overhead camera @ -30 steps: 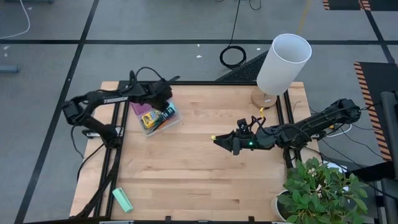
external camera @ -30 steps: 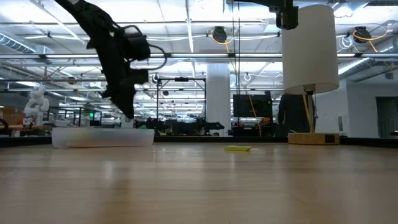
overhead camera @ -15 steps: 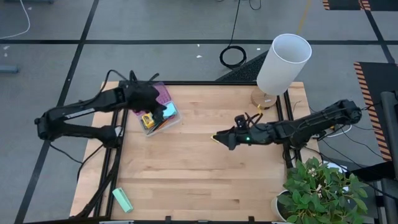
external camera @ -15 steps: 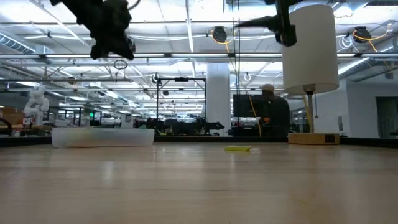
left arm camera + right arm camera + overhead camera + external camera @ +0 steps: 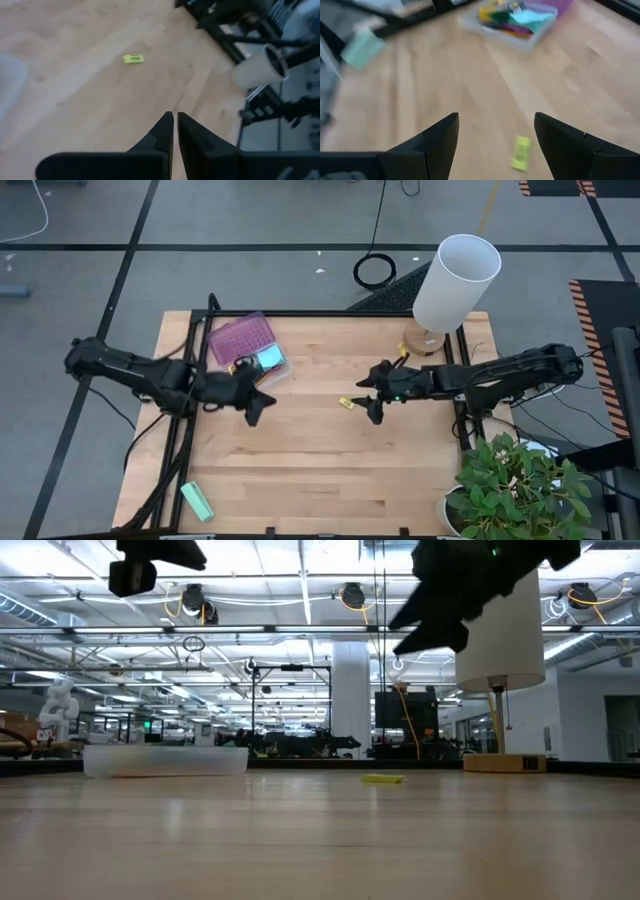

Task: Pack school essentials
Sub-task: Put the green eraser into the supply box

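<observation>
**Both grippers above the table, a small yellow piece lying between them**

The left gripper (image 5: 258,404) hangs over the wooden table (image 5: 300,470), just in front of the clear tray (image 5: 278,378) that sits near the table's far left corner. Its two dark fingers (image 5: 165,131) are pressed nearly together, with only a thin slit between them, and hold nothing.

The tray holds the school things: a purple pegged lid or board (image 5: 240,336) at the back, a cyan sticky-note pad (image 5: 268,359), and something yellow (image 5: 240,366) beside it. The right wrist view shows the same tray (image 5: 516,22) with a jumble of yellow, green, red and cyan items inside; single pens cannot be told apart there.

The right gripper (image 5: 374,406) hovers near the middle of the table, its fingers (image 5: 437,136) spread wide and empty. Close beside it, on the bare wood, lies the tiny yellow piece (image 5: 345,402), apart from both grippers. The low view shows it (image 5: 383,779) flat on the tabletop, and it also appears in the left wrist view (image 5: 133,58) and between the right gripper's fingers in the right wrist view (image 5: 521,152).

A mint-green block (image 5: 197,501) lies at the table's near left corner, well apart from the tray. A white lamp (image 5: 455,282) stands at the far right corner, and a green plant (image 5: 520,485) stands off the near right corner.
</observation>
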`<state>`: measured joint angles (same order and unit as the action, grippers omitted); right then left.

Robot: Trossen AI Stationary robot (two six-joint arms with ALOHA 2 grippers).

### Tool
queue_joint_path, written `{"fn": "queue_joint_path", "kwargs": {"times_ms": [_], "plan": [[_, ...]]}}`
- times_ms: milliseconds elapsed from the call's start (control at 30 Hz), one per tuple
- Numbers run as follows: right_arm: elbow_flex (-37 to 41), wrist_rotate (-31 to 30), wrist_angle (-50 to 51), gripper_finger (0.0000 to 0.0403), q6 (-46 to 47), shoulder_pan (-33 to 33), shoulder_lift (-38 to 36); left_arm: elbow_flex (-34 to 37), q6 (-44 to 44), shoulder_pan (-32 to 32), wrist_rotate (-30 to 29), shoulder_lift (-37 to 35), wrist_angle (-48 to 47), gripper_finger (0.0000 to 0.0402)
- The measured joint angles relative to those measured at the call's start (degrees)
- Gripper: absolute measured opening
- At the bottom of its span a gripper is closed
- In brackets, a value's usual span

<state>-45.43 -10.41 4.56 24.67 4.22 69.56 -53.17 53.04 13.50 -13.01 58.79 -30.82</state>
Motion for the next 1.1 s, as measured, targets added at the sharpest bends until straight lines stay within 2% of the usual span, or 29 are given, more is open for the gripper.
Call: {"fn": "queue_joint_path", "kwargs": {"times_ms": [133, 233, 367, 600, 767, 933, 1100], "plan": [[4.0, 0.13, -0.63, 0.0255, -5.49, -1.6, 0.0, 0.0, 7.96, 5.4, -5.83, 4.17, 4.22, 0.0026], [7.97, 1.08, -4.54, 0.0255, -7.0, -2.62, 0.02, -0.02, 11.35, 7.32, -7.76, 7.88, 8.23, 0.0026], [12.89, 4.44, -13.47, 0.0255, -10.13, -3.57, 1.03, -0.02, 13.42, 7.44, -8.37, 12.7, 14.84, 0.0026], [16.74, 1.46, -19.49, 0.0255, -10.54, -4.17, 6.33, -0.14, 13.07, 5.7, -12.18, 17.01, 27.14, 0.0026], [16.81, 1.46, -25.45, 0.0255, -10.53, -3.54, 12.6, -0.11, 11.93, 4.3, -11.87, 17.11, 28.1, 0.0026], [16.75, 1.49, -33.64, 0.0255, -10.4, -2.09, 18.06, -0.11, 11.56, 2.78, -8.29, 16.67, 28.11, 0.0026], [16.79, 0.76, -36.48, 0.0255, -8.19, -2.26, 21.36, -0.09, 11.34, 1.52, -6.32, 16.69, 27.64, 0.0026]]}}
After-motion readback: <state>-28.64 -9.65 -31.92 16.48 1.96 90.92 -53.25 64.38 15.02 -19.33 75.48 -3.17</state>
